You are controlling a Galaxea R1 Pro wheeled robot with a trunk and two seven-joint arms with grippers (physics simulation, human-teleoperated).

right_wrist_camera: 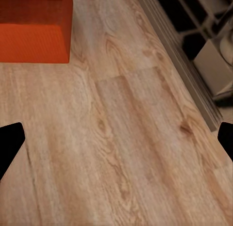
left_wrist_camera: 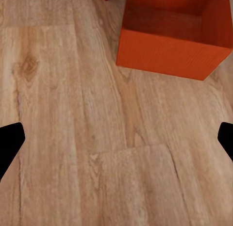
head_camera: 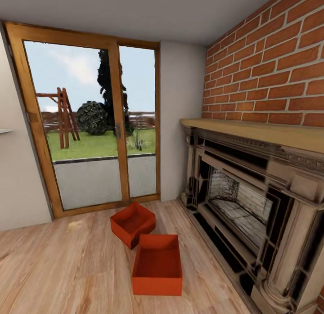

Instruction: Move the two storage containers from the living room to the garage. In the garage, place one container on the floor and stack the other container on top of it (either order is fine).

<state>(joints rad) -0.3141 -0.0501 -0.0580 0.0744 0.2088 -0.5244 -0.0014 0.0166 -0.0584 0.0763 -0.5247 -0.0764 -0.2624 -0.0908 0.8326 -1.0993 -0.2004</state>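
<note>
Two rust-red open-top storage containers lie on the light wood-plank floor of the living room. The nearer container (head_camera: 157, 264) sits square to me; the farther container (head_camera: 132, 224) stands turned at an angle just behind it, close to the glass doors. In the left wrist view the nearer container (left_wrist_camera: 174, 34) lies ahead of my left gripper (left_wrist_camera: 116, 141), whose dark fingertips (left_wrist_camera: 9, 141) stand wide apart at the frame edges, open over bare planks. My right gripper (right_wrist_camera: 116, 141) is likewise open, with a corner of the container (right_wrist_camera: 34, 27) ahead of it.
An ornate dark fireplace (head_camera: 252, 206) with a wooden mantel (head_camera: 256, 132) lines the right side under a brick wall; its base (right_wrist_camera: 208, 56) runs beside my right gripper. Wood-framed glass doors (head_camera: 90, 125) close the far wall. Open plank floor (head_camera: 58, 269) spreads to the left.
</note>
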